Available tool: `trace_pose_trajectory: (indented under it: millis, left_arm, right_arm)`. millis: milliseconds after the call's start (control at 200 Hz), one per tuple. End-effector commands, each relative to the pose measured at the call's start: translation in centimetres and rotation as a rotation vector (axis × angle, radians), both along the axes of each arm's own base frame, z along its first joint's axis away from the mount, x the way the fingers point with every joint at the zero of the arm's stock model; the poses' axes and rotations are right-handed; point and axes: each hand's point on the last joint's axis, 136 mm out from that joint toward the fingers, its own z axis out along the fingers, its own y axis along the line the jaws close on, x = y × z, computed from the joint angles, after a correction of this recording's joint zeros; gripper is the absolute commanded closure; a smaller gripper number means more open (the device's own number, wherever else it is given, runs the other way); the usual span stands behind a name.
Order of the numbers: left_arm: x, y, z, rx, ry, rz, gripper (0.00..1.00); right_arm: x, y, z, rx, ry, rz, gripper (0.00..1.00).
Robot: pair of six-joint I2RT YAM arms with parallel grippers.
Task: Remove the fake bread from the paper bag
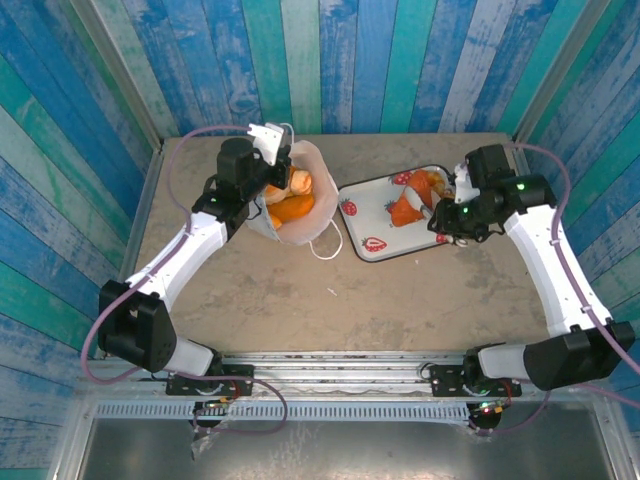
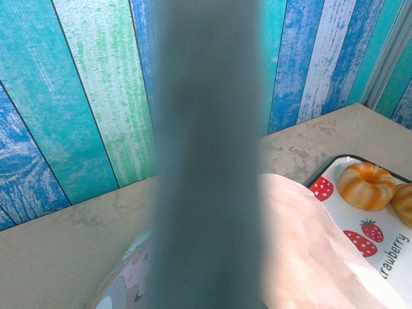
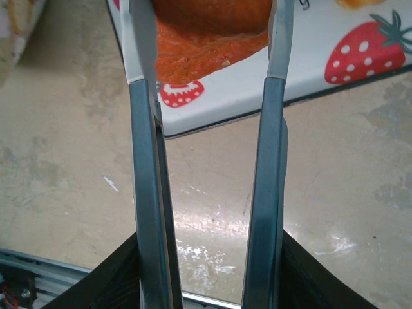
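Bread (image 3: 212, 9) pinched in right fingers (image 3: 145, 129) above tray (image 3: 257, 90): could bounce off if dropped; left fingers (image 2: 206, 161) pinching paper bag (image 1: 316, 170).

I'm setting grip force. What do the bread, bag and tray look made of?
Bread: probably plastic or foam, with a glossy orange skin that catches highlights.
Bag: thin matte white paper, creased.
Tray: smooth, hard-looking white printed surface with a dark rim, perhaps plastic or coated metal.
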Motion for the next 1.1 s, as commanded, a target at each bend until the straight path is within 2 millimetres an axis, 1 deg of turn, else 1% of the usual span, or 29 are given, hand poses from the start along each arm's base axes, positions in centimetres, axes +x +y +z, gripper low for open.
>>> trace_pose_trajectory:
  millis: [0,105,331,476,1097]
  left_arm:
    - [0.3,0.1,1.9,-0.029,-0.053,0.015,1.00]
    - [0.2,0.2,2.0,-0.033,-0.056,0.015,1.00]
    - [0.0,0.3,1.8,-0.036,-0.056,0.017,1.00]
    - [0.0,0.3,1.6,-0.035,-0.053,0.017,1.00]
    - [0.0,0.3,1.3,-0.034,-0.050,0.017,1.00]
  right_arm:
    - [0.1,-1.0,-1.1,-0.035,0.034,0.004,0.53]
    - [0.3,-1.7,-2.0,-0.045,0.065,-0.005,0.53]
    - [0.6,-2.5,-3.8,-0.051,0.127,-0.010,0.53]
    - [0.8,-3.4,-4.9,-0.065,0.158,-0.028,0.53]
    - [1.6,-4.8,-7.6,-0.093,0.235,-0.045,0.49]
